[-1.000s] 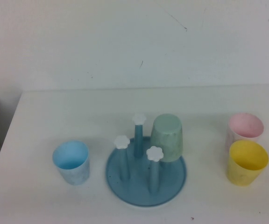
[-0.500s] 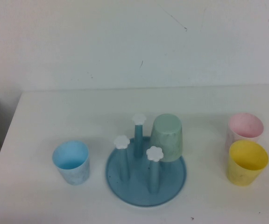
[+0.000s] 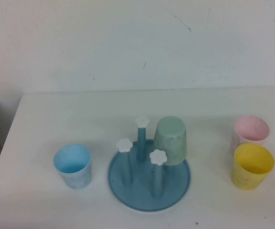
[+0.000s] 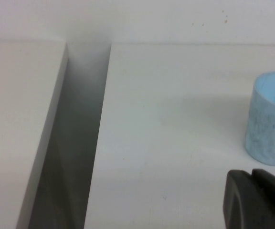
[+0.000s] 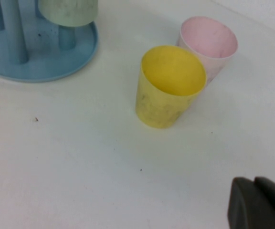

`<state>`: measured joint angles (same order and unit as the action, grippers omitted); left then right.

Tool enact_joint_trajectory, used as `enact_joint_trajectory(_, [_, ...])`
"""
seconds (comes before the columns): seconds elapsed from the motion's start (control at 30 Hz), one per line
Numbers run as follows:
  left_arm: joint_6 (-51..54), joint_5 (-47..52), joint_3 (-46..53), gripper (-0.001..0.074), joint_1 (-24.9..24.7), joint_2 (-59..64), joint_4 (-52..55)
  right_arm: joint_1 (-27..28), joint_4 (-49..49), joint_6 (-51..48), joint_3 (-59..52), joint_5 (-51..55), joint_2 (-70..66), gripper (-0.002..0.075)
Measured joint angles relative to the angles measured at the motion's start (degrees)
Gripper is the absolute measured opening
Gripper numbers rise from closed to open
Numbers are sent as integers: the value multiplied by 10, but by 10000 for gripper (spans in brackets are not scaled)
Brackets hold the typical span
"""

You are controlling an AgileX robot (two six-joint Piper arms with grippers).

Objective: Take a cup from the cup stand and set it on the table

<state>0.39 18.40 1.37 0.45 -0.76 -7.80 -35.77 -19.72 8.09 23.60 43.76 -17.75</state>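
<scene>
One light blue speckled plastic tumbler stands upright on the white tabletop, beside the round blue pegged cup stand (nothing has shifted lately). The left gripper hangs near it and the right gripper near the yellow cup; both are shut and empty.

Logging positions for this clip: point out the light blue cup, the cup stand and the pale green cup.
light blue cup [image 3: 73,168], high view, speckled side wall.
cup stand [image 3: 175,183], high view, bare tray floor.
pale green cup [image 3: 172,141], high view, side wall, upside down.
</scene>
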Motion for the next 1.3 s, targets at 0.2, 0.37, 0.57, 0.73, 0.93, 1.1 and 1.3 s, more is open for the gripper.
enact_joint_trajectory(0.2, [-4, 8, -1, -2, 0, 0, 13, 0, 0, 0, 0, 1, 0, -1])
enact_joint_trajectory(0.37, [-4, 8, -1, -2, -14, 0, 19, 0, 0, 0, 0, 1, 1, -1])
enact_joint_trajectory(0.57, [-4, 8, -1, -2, -23, 0, 20, 0, 0, 0, 0, 1, 1, -1])
enact_joint_trajectory(0.73, [-4, 8, -1, -2, -23, 0, 22, 0, 0, 0, 0, 1, 1, -1])
enact_joint_trajectory(0.93, [-4, 8, -1, -2, -23, 0, 22, 0, 0, 0, 0, 1, 1, -1])
enact_joint_trajectory(1.1, [-4, 8, -1, -2, -23, 0, 23, 0, 0, 0, 0, 1, 1, -1])
enact_joint_trajectory(1.3, [-4, 9, -1, -2, -23, 0, 23, 0, -1, 0, -4, 1, 1, -1])
